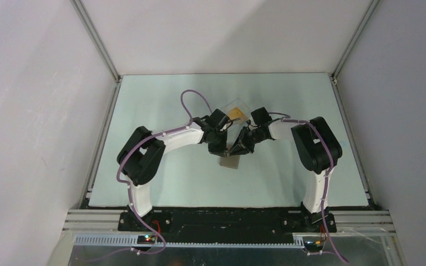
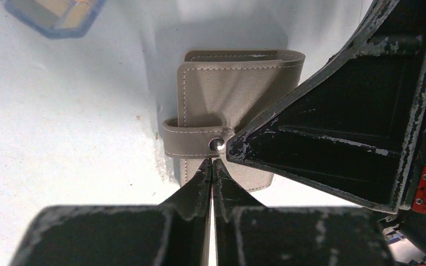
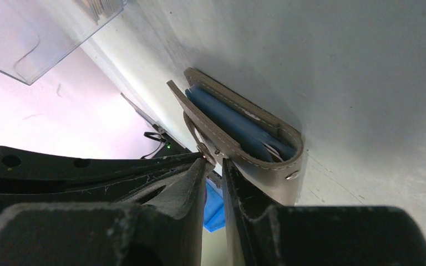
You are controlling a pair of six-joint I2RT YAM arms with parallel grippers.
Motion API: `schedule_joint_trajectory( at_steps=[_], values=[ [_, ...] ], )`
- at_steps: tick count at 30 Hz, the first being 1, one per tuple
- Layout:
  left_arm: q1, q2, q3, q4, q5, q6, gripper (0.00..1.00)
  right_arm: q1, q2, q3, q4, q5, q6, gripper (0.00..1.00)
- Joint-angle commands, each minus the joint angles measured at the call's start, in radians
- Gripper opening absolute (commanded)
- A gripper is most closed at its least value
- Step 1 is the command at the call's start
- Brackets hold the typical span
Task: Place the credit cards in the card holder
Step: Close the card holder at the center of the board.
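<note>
The grey-taupe card holder [image 2: 230,94] [image 1: 230,162] lies folded on the table, just ahead of both grippers. Its strap [image 2: 191,138] ends in a metal snap. From the right wrist view the holder [image 3: 266,166] gapes slightly, showing a blue lining. My left gripper [image 2: 212,162] is shut, its tips touching the holder just below the strap. My right gripper [image 3: 214,162] has its jaws a narrow gap apart, with the strap's snap end at their tips; no clamp on it shows. Orange credit cards [image 1: 234,113] lie in a clear box behind the grippers.
The clear plastic box [image 3: 28,39] stands just beyond the holder, at the top left of the left wrist view [image 2: 55,16]. Both arms [image 1: 169,141] crowd the table's middle. Walls and an aluminium frame [image 1: 97,39] border the table.
</note>
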Motion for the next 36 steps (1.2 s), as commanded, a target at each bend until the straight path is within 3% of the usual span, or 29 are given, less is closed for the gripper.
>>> schedule_joint_trajectory(
  at_steps=[1, 20, 27, 36],
  values=[
    [-0.002, -0.018, 0.011, 0.014, -0.001, 0.021, 0.06, 0.008, -0.017, 0.001, -0.037, 0.012, -0.029, 0.22],
    [-0.006, -0.011, 0.008, 0.013, 0.005, 0.023, 0.05, 0.024, 0.044, 0.000, 0.082, -0.005, 0.060, 0.15],
    [-0.008, -0.015, 0.002, 0.014, -0.001, 0.024, 0.05, 0.022, 0.046, 0.001, 0.048, 0.016, 0.037, 0.00],
    [-0.001, -0.028, -0.005, 0.014, 0.003, 0.029, 0.07, 0.018, -0.012, 0.001, -0.056, 0.047, -0.040, 0.00]
  ],
)
